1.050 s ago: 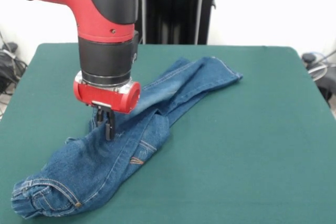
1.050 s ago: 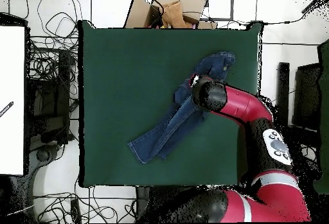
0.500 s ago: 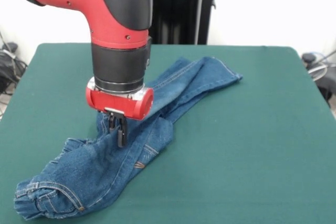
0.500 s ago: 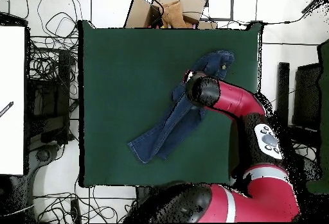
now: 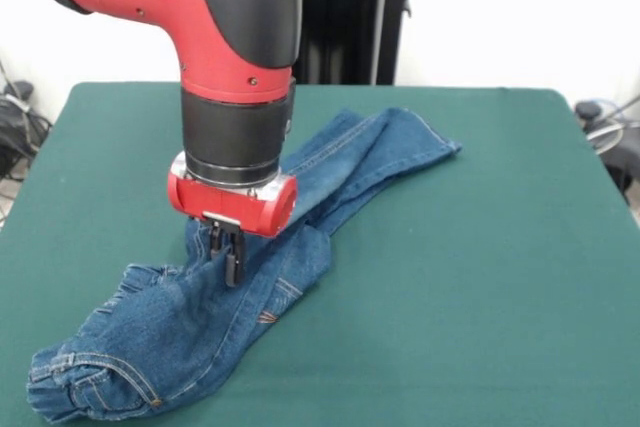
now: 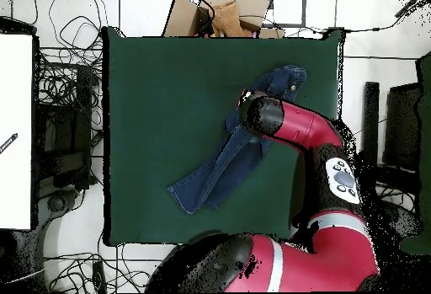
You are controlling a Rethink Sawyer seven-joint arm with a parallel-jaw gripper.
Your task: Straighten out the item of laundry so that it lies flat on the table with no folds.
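Jeans (image 5: 250,277) lie on the green table (image 5: 480,277) in a long diagonal strip. In the front view the waistband end (image 5: 85,387) is bunched near the table's near left corner, and the leg ends (image 5: 400,142) reach up toward the middle of the far edge. Both legs overlap and are folded along their length, with a thick ridge across the middle, so the item is far from flat. Pale faded patch on the upper leg, tan stitching visible near the pocket.

Gripper (image 5: 228,259) points straight down onto the middle of the jeans, tips at the cloth right at the fold ridge. The fingers look pressed together, apparently pinching denim, though the tips are small and dark, so the hold itself is a judgement. Gripping mid-garment probably serves to drag or lift the folded layer off the one beneath.

Overhead, the arm (image 6: 295,126) crosses in from the table's side and hides the middle of the jeans (image 6: 206,181); the tips are not visible there.

Rest of the table is bare, with plenty of room to spread the legs.
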